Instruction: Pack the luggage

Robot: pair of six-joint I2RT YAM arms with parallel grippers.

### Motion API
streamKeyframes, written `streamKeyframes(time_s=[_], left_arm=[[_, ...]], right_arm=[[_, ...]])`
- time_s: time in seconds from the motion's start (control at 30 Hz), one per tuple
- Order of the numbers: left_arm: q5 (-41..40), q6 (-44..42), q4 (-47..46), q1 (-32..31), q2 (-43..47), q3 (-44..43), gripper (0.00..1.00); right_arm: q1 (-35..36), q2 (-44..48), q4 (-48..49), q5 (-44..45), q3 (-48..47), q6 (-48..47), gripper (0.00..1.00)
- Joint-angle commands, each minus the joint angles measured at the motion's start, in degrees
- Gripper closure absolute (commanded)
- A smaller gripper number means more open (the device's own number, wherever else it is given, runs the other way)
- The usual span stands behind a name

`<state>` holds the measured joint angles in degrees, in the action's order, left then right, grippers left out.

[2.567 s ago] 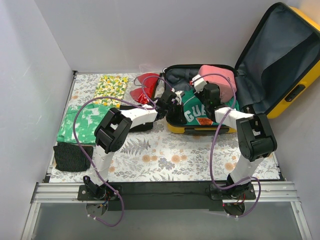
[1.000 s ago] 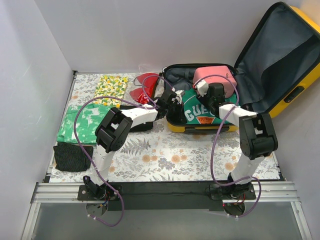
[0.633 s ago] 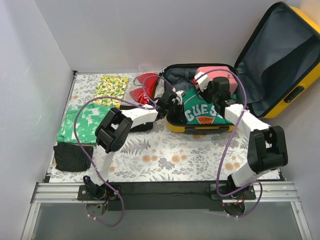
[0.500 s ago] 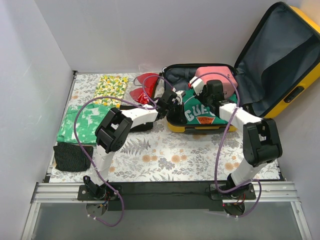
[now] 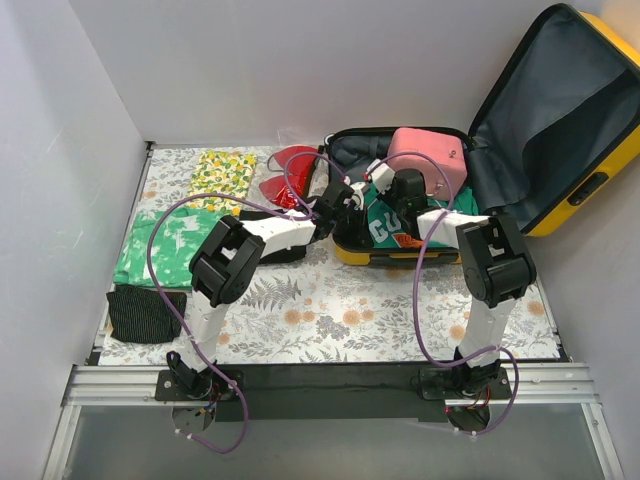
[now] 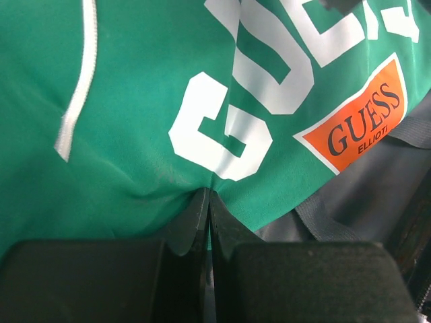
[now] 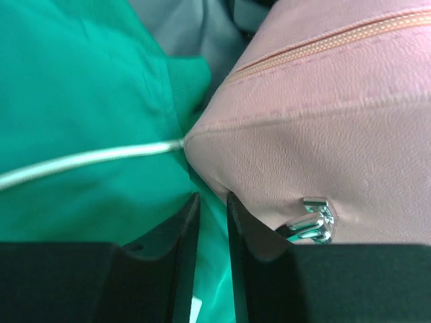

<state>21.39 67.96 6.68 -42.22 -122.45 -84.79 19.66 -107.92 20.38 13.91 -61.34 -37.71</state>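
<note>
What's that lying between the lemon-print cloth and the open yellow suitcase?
A red item, its kind unclear, lies between the lemon-print cloth and the suitcase; the top view shows it.

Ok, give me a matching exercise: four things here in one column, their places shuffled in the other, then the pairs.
1 green Guess top
2 pink case
3 lemon-print cloth
4 dark striped cloth

A mat, near left corner
B luggage, far side of the base
C mat, far left
D luggage, near side of the base

Pairs: 1-D, 2-B, 3-C, 4-A
</note>
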Motion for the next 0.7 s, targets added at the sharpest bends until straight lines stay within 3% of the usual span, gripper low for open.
streamKeyframes(time_s=[0.0,0.4,0.67], left_arm=[[1.64,-0.82,7.39,-2.08,-1.29,3.58,1.00],[1.64,-0.73,7.74,-2.08,-1.12,4.11,1.00],[1.29,-1.17,7.74,-2.08,-0.86,2.71,1.00]], right_arm=[[-2.17,-2.03,13.81,6.83,-1.76,-3.68,0.70],[-7.44,0.60,13.37,-2.74,4.73,-14.31,0.70],[-8.32,8.94,8.63,-7.50,8.78,-17.83,0.65]])
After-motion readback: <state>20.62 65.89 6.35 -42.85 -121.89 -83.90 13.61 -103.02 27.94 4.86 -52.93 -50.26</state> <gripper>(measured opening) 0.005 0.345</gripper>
